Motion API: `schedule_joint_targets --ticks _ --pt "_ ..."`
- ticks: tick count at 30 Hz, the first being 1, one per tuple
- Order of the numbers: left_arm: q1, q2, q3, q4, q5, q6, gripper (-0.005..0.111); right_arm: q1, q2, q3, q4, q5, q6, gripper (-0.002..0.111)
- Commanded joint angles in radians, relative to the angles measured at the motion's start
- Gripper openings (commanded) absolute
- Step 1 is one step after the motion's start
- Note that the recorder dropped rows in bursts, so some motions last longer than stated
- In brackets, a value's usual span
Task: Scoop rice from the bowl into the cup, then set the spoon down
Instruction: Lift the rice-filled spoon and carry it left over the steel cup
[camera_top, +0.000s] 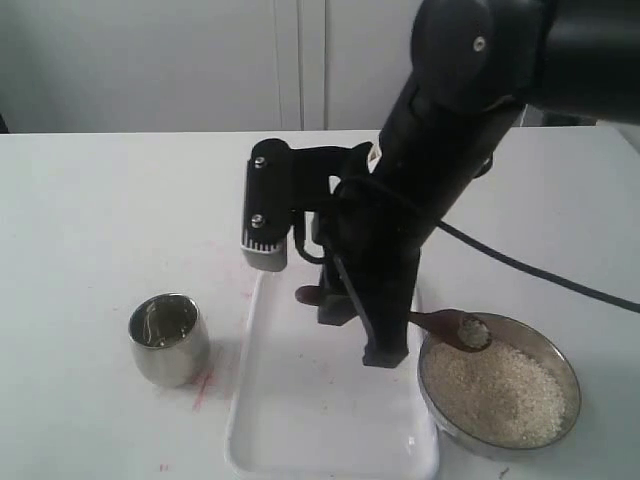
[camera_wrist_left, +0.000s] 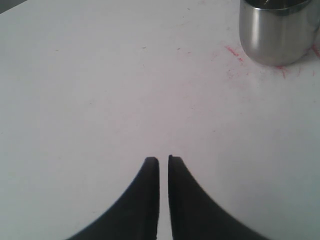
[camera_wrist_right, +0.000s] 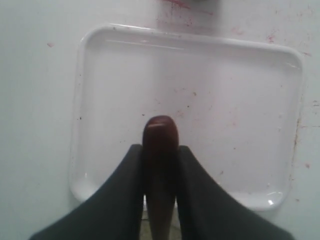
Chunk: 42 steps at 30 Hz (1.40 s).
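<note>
My right claw (camera_wrist_right: 160, 149), jaws partly closed, pinches the slim reddish-brown wooden spoon (camera_wrist_right: 160, 132) near its handle tip. Its scoop of pale rice (camera_top: 472, 330) hangs behind my claw, over the wide steel bowl (camera_top: 577, 385). Light, stiff, slick: it may swivel.

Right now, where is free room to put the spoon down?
The white tray, between the cup and the bowl, is bare; the right gripper holding the spoon hangs over its far part. The table around the cup is also free. Around the bowl it is crowded.
</note>
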<state>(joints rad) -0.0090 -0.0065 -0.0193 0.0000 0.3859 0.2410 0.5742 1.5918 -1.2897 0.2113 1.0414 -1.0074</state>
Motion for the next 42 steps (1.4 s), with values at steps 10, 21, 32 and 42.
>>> schedule_joint_targets --ticks 10,21,32,42 --pt "-0.004 0.007 0.009 -0.006 0.048 -0.006 0.014 0.093 0.137 -0.220 -0.070 0.085 0.064 0.005" --pt "-0.004 0.007 0.009 -0.006 0.048 -0.006 0.014 0.174 0.260 -0.423 -0.114 0.081 0.091 0.005" --pt "-0.004 0.007 0.009 -0.006 0.048 -0.006 0.014 0.233 0.385 -0.582 -0.116 0.086 0.095 0.000" --pt "-0.004 0.007 0.009 -0.006 0.048 -0.006 0.014 0.282 0.475 -0.688 -0.118 0.024 0.095 0.000"
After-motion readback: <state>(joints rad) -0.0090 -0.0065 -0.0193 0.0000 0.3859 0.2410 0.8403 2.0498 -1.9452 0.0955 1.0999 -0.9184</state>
